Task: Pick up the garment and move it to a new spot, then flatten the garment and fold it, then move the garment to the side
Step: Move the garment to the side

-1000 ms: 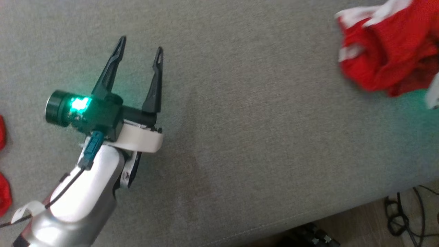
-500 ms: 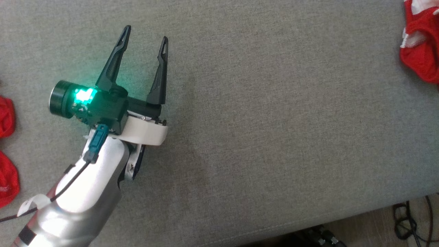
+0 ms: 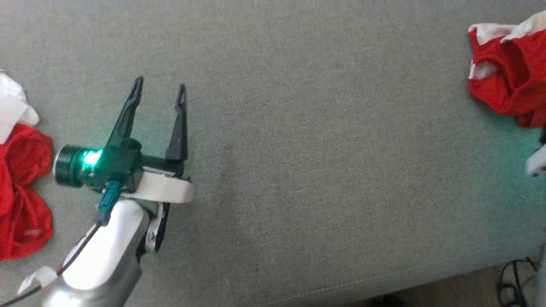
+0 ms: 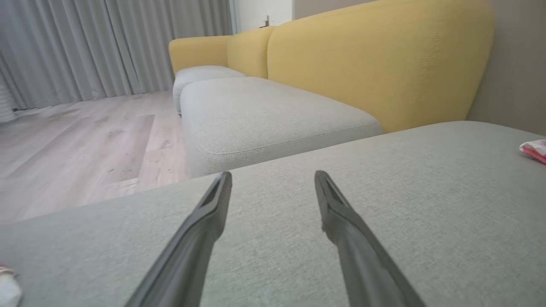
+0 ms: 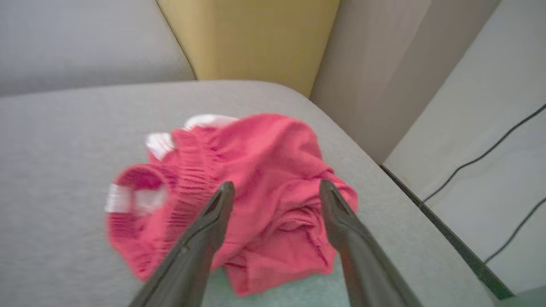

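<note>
The garment (image 3: 507, 81) is red with white trim and lies crumpled at the right end of the grey sofa cushion (image 3: 320, 170). In the right wrist view my right gripper (image 5: 276, 184) hovers just above the garment (image 5: 264, 170), open, its fingers holding nothing. A pale bit of the right arm (image 3: 536, 162) shows at the head view's right edge. My left gripper (image 3: 160, 83) stands open over bare cushion at the left, far from the garment. The left wrist view shows the left gripper (image 4: 273, 175) with empty fingers and an edge of the garment (image 4: 533, 149) far right.
Another red and white cloth heap (image 3: 21, 200) lies at the cushion's left end. The cushion's front edge (image 3: 384, 285) runs along the bottom, with black cables (image 3: 518, 281) on the floor. A yellow sofa back (image 4: 375, 59) and a second grey seat (image 4: 264, 115) lie beyond.
The head camera has swung, shifting the whole picture. The right gripper has gone from shut to open. The left gripper stays open.
</note>
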Controlling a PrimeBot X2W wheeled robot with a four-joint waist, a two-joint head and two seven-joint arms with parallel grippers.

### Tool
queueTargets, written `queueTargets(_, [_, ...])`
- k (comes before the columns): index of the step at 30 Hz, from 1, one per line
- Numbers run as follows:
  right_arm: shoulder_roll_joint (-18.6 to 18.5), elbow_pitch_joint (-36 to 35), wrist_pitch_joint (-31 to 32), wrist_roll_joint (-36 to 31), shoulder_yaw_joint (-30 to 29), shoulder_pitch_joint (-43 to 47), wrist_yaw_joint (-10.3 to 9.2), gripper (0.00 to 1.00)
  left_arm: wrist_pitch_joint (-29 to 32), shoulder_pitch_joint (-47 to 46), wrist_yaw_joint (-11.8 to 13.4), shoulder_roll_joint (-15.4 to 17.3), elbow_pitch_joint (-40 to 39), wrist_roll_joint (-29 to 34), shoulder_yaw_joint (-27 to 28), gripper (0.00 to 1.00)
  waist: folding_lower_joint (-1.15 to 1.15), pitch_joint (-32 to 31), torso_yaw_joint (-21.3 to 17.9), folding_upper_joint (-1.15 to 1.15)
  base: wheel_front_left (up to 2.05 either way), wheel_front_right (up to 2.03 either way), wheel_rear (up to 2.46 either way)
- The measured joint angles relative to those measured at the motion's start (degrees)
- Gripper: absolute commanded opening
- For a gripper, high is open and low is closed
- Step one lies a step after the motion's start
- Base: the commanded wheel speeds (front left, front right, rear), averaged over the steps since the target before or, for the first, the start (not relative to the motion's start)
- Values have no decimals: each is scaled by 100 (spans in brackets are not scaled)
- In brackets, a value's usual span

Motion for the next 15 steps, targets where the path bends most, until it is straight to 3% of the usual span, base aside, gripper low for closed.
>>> queueTargets(3, [445, -871, 119, 155, 242, 463, 0, 100, -1, 171, 107, 67, -7, -97, 92, 100, 0, -154, 56, 0, 0, 0, 0])
queueTargets(6, [604, -1355, 216, 282, 454, 738, 0, 100, -14, 268, 146, 90, -14, -144, 162, 100, 0, -222, 139, 0, 0, 0, 0])
queueTargets(15, [724, -2428, 412, 795, 1400, 1073, 0, 100, -99, 564, 276, 127, 1, -297, 375, 100, 0, -477, 741, 0, 0, 0, 0])
